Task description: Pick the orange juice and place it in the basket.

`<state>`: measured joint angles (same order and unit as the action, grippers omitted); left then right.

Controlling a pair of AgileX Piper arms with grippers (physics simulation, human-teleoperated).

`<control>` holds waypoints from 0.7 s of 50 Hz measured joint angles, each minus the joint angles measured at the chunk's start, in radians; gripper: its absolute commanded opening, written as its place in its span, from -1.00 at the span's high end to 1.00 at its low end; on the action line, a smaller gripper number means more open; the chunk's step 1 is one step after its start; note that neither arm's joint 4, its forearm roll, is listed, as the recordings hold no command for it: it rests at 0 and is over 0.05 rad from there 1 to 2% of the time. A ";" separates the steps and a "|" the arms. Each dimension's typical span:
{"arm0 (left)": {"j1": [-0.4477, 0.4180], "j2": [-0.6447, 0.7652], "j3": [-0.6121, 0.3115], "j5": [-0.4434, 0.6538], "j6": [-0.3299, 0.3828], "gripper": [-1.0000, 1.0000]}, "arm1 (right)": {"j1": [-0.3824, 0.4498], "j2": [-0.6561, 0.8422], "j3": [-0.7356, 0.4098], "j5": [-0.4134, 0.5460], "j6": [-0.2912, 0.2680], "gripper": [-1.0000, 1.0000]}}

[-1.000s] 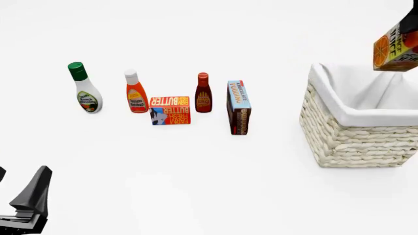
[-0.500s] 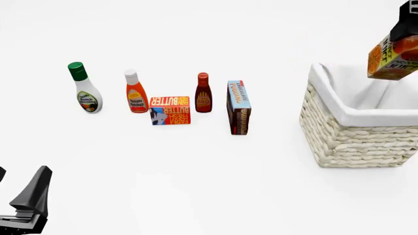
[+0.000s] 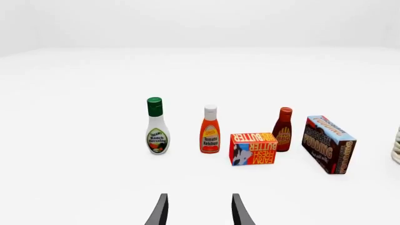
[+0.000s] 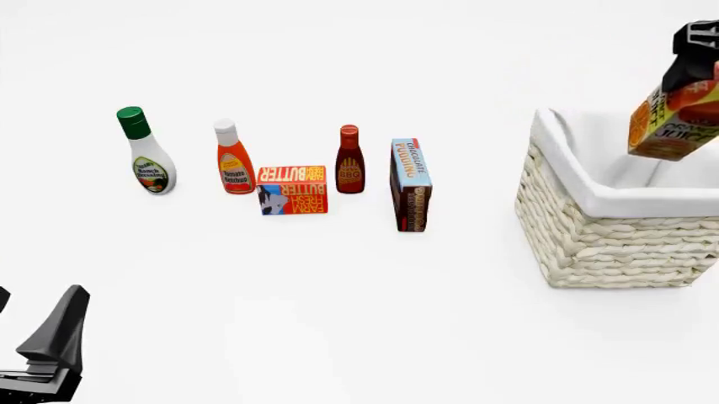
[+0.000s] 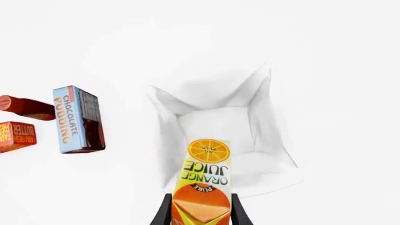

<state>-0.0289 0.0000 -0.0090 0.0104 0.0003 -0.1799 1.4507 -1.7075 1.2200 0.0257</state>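
Note:
The orange juice carton (image 4: 674, 126) hangs tilted in the air over the open basket (image 4: 607, 236) at the right edge of the front view. My right gripper (image 5: 201, 213) is shut on the carton (image 5: 203, 180), its fingers on both sides near the gable top. The right wrist view looks down past the carton into the basket's white liner (image 5: 250, 126). My left gripper (image 3: 198, 211) is open and empty, low at the near left (image 4: 50, 345), far from the carton.
On the table stand a ranch dressing bottle (image 4: 146, 153), a ketchup bottle (image 4: 232, 158), a flat butter box (image 4: 292, 189), a BBQ sauce bottle (image 4: 349, 162) and a chocolate pudding box (image 4: 410, 185), all left of the basket.
The right gripper has lowered the carton toward the basket opening and a little to the left. The left arm has not moved.

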 measured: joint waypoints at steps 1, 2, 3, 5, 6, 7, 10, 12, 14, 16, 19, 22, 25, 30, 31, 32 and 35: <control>0.000 0.000 0.000 0.000 0.000 -1.00 | -0.002 0.002 0.001 0.000 0.001 1.00; 0.000 0.000 0.000 0.000 0.000 -1.00 | -0.003 0.005 0.001 0.000 0.002 1.00; 0.000 0.000 0.000 0.000 0.000 -1.00 | -0.003 0.007 0.001 0.000 0.004 1.00; 0.000 0.000 0.000 0.000 0.000 -1.00 | -0.005 0.013 0.001 0.000 0.006 1.00; 0.000 0.000 0.000 0.000 0.000 -1.00 | -0.006 0.015 0.001 0.000 0.007 1.00; 0.000 0.000 0.000 0.000 0.000 -1.00 | -0.007 0.018 0.001 0.000 0.008 1.00; 0.000 0.000 0.000 0.000 0.000 -1.00 | -0.008 0.026 0.000 0.000 0.011 1.00; 0.000 0.000 0.000 0.000 0.000 -1.00 | -0.008 0.031 -0.001 0.000 0.013 1.00; 0.000 0.000 0.000 0.000 0.000 -1.00 | -0.009 0.037 -0.002 0.000 0.015 1.00; 0.000 0.000 0.000 0.000 0.000 -1.00 | -0.011 0.043 -0.003 0.000 0.015 1.00; 0.000 0.000 0.000 0.000 0.000 -1.00 | -0.013 0.051 -0.006 0.000 0.015 1.00; 0.000 0.000 0.000 0.000 0.000 -1.00 | -0.017 0.060 -0.010 0.000 0.013 1.00; 0.000 0.000 0.000 0.000 0.000 -1.00 | -0.021 0.068 -0.015 0.000 0.012 1.00; 0.000 0.000 0.000 0.000 0.000 -1.00 | -0.030 0.082 -0.020 0.000 0.009 1.00; 0.000 0.000 0.000 0.000 0.000 -1.00 | -0.032 0.085 -0.021 0.000 0.009 1.00; 0.000 0.000 0.000 0.000 0.000 -1.00 | -0.035 0.088 -0.023 0.000 0.007 1.00; 0.000 0.000 0.000 0.000 0.000 -1.00 | -0.041 0.097 -0.028 0.000 0.005 1.00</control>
<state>-0.0289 0.0000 -0.0090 0.0105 0.0003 -0.2209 1.5480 -1.7352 1.2200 0.0312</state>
